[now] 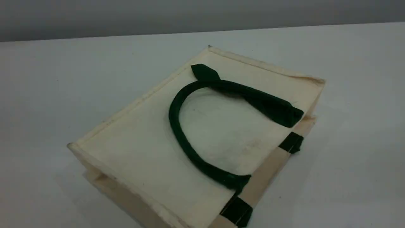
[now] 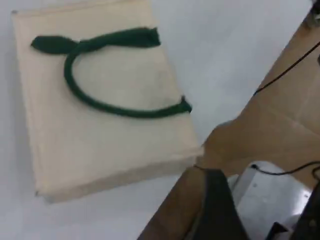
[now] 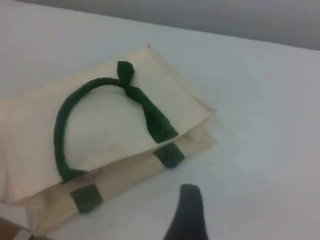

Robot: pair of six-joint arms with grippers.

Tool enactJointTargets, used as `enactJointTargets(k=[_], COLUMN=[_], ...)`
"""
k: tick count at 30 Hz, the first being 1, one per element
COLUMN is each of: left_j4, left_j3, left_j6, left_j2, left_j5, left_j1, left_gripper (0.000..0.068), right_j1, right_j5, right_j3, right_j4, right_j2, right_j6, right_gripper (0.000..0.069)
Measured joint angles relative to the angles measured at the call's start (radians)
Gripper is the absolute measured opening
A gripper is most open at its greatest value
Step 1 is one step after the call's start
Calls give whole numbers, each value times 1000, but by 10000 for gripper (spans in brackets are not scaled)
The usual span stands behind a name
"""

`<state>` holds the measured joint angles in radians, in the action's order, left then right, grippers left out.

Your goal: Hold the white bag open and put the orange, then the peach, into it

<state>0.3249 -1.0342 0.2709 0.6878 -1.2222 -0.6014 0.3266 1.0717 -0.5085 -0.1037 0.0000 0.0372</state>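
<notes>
Under soft, even overhead light my scene camera saw the matte grey-white table [image 1: 47, 95] dim and bluish, the large cream-white canvas bag [image 1: 142, 152] casting only a faint shadow along its edges, while both my wrist cameras' pictures were noticeably blurred.

One white bag [image 1: 142, 158], one table [image 1: 47, 79], one green handle [image 1: 265, 104] on top and two green patches [image 1: 291, 142] showing.

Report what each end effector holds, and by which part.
Nothing. The left end effector and right end effector are both off the white bag, which lies flat, untouched.
</notes>
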Motion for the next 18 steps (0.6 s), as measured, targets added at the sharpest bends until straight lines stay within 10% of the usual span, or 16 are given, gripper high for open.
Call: enactJointTargets(k=[18], left_j4=[-234], left_j3=[464], left_j6=[-181], left_j2=[-510], left_j5=[126], left_j1=[0], left_gripper=[431], right_j1=[0], right_j5=[-7], right_j3=[2], right_j4=[14], right_j2=[0], right_j6=[-2], right_gripper=[561])
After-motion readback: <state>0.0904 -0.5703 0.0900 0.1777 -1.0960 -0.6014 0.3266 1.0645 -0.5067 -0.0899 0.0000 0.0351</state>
